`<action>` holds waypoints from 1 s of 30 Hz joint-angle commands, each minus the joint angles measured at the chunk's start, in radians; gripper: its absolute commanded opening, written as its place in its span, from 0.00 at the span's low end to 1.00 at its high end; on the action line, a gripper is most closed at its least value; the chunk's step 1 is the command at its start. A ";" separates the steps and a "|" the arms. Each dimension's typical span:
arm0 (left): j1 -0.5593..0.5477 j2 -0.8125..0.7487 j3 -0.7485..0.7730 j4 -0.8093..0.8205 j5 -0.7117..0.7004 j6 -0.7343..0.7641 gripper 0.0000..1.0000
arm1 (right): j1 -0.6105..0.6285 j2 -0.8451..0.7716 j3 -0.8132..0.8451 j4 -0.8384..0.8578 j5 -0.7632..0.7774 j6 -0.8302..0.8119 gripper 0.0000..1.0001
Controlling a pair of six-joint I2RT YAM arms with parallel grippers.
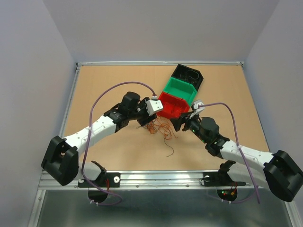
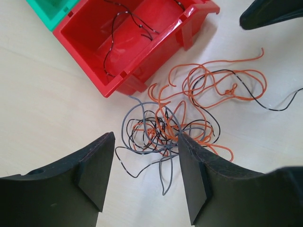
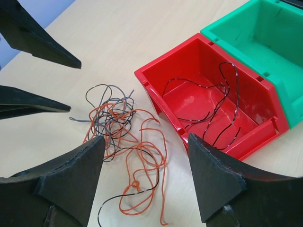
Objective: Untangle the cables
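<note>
A tangle of thin orange, grey and black cables (image 1: 159, 127) lies on the table just in front of the red bin (image 1: 163, 100). In the left wrist view the tangle (image 2: 165, 125) lies between and just beyond my open left gripper (image 2: 146, 138), and its far strands run under the right fingertip (image 2: 189, 151). My right gripper (image 3: 147, 142) is open above the orange loops (image 3: 142, 165) at the tangle's other side. A black cable (image 3: 218, 104) lies inside the red bin (image 3: 189, 61). In the top view both grippers, left (image 1: 144, 121) and right (image 1: 179, 124), flank the tangle.
A green bin (image 1: 180, 89) and a black bin (image 1: 187, 74) stand behind the red one in a diagonal row. One loose dark wire (image 1: 169, 150) lies nearer the front edge. The left gripper's fingers (image 3: 38, 42) show in the right wrist view.
</note>
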 commanded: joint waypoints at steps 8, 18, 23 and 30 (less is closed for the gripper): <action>0.019 0.139 -0.011 0.175 -0.184 -0.001 0.61 | -0.003 -0.034 0.045 0.023 0.032 -0.012 0.76; 0.065 0.294 0.065 0.161 -0.138 0.013 0.29 | -0.003 -0.077 0.019 0.028 0.028 -0.015 0.76; 0.069 0.270 0.071 0.126 -0.102 0.024 0.00 | -0.002 -0.068 0.020 0.026 0.020 -0.021 0.72; 0.094 0.049 -0.020 0.187 -0.052 -0.002 0.00 | -0.003 -0.015 0.026 0.070 -0.061 -0.074 0.71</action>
